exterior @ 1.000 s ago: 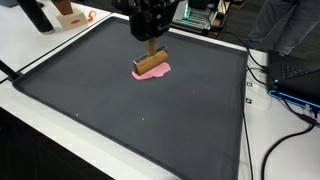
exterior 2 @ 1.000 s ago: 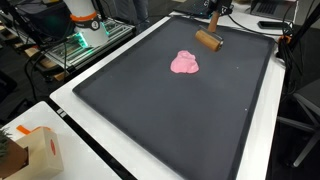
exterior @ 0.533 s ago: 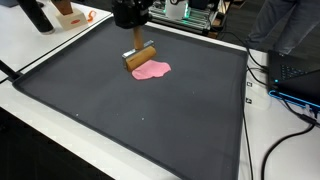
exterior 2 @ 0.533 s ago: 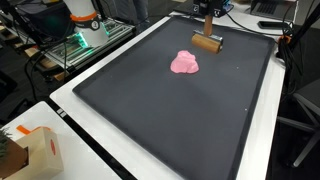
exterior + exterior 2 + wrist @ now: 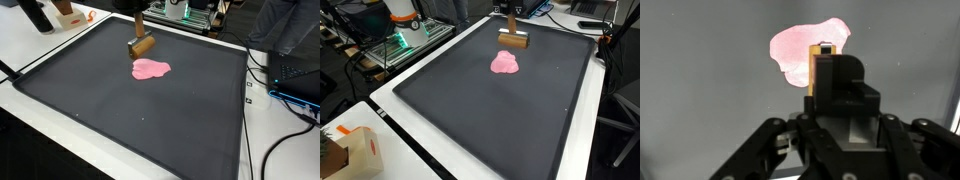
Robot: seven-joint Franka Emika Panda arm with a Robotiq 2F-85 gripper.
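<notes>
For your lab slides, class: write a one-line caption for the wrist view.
Tool shut on a wooden roller, with pink dough on the dark mat beyond.

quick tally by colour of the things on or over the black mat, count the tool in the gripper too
pink: 1, the flat pink dough blob
brown: 1, the wooden roller, held by the gripper beside the blob and not touching it
total: 2
</notes>
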